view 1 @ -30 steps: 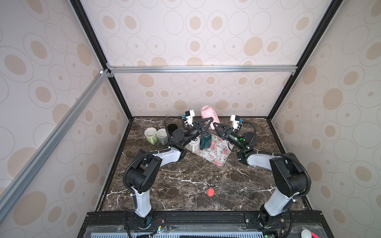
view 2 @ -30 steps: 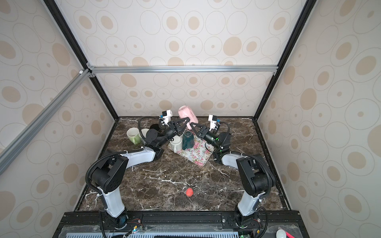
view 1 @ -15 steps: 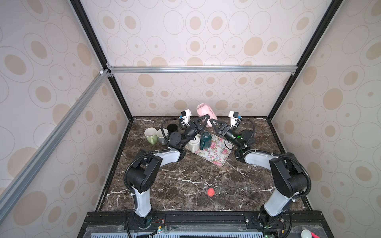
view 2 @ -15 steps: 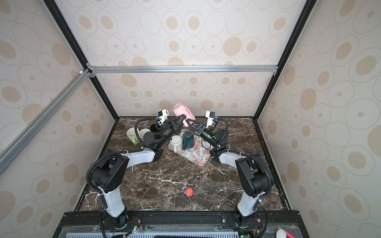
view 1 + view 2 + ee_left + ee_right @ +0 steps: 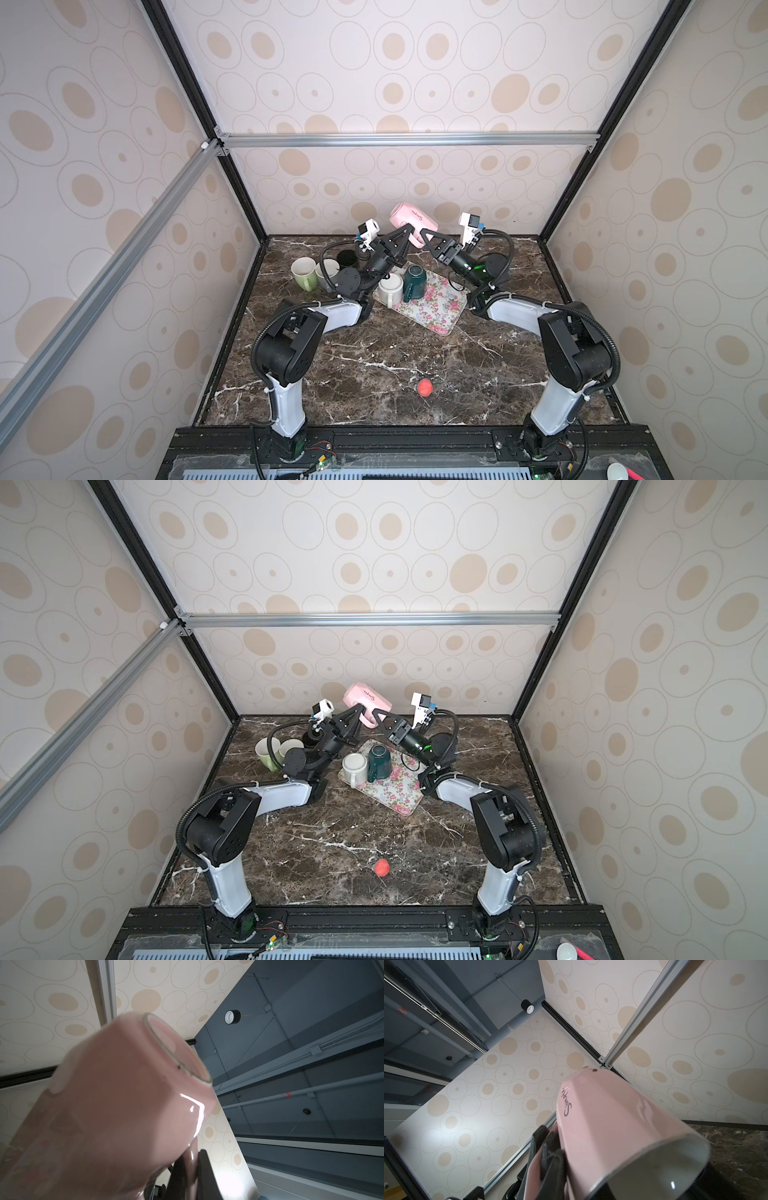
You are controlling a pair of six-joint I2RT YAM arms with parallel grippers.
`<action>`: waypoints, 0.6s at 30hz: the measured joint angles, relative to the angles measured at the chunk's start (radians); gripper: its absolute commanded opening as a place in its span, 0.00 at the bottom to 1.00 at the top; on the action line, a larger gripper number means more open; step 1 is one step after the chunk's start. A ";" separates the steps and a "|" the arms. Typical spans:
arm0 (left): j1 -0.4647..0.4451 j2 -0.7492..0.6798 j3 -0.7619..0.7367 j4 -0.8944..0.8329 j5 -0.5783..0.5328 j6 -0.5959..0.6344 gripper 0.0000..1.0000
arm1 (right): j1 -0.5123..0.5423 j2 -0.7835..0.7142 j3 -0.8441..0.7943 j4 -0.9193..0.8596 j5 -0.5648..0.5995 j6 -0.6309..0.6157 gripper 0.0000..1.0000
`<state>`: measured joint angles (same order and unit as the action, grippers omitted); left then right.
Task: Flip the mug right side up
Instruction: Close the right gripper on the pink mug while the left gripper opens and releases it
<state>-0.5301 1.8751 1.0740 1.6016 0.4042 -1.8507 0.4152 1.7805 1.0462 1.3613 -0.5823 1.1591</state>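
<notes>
Aloft over the far middle of the marble tabletop point(image 5: 374, 353), clear of everything below: the pink mug point(image 5: 413, 220), tilted, base uppermost and leaning left, mouth lower and turned toward the right. Not yet right side up. On its left, the left gripper point(image 5: 407, 231), reaching up from below, jaws clamped tight on the mug's handle point(image 5: 190, 1159). In the left wrist view, dark fingers point(image 5: 205, 1174) on either side of that handle, with the mug's base ring beyond. On its right, the right gripper point(image 5: 422, 232), also angled upward, tip touching the mug at the mouth end, jaws drawn narrow to a point in both top views. Cannot tell a true pinch on the rim from mere contact. In the right wrist view, only the wide rim close up and black script on the pink wall, the right jaws themselves mostly hidden. Below, on the far-left end of the floral tray point(image 5: 440, 311), a white mug point(image 5: 390, 289) and a dark green mug point(image 5: 415, 280), side by side, touching or nearly so. Left of the tray, on the bare marble, a pale green mug point(image 5: 302, 272), a grey mug point(image 5: 328, 269) just beside it, and a black cup point(image 5: 347, 257) a little farther back. Toward the near edge, well apart from all else, a small red ball point(image 5: 425, 387).
</notes>
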 measured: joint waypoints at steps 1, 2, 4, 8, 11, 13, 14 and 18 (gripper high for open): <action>0.000 0.001 0.000 0.001 -0.003 -0.007 0.00 | 0.000 0.001 0.000 0.002 0.001 0.000 0.06; 0.000 0.003 0.000 0.001 -0.004 -0.014 0.00 | 0.000 0.003 0.000 0.004 0.002 0.002 0.03; 0.002 0.010 0.005 0.002 -0.008 -0.025 0.00 | 0.000 0.011 0.005 0.010 0.004 0.007 0.00; 0.006 0.022 0.012 0.002 -0.013 -0.046 0.11 | 0.000 0.026 0.010 0.014 0.014 0.020 0.00; 0.003 0.032 0.016 -0.003 0.010 -0.033 0.61 | 0.007 0.030 0.015 0.011 0.027 0.017 0.00; -0.005 0.040 0.017 0.004 0.014 -0.028 0.98 | 0.013 0.035 0.014 -0.026 0.056 0.018 0.00; -0.003 0.040 0.018 0.004 0.013 -0.026 0.98 | 0.011 0.043 0.011 -0.036 0.068 0.018 0.00; 0.008 0.058 0.016 0.002 0.019 -0.027 0.98 | 0.006 0.043 -0.035 -0.069 0.124 0.003 0.00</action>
<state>-0.5224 1.9327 1.0897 1.6035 0.4232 -1.8778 0.4213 1.8236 1.0107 1.2926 -0.4583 1.1625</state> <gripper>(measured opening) 0.976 0.117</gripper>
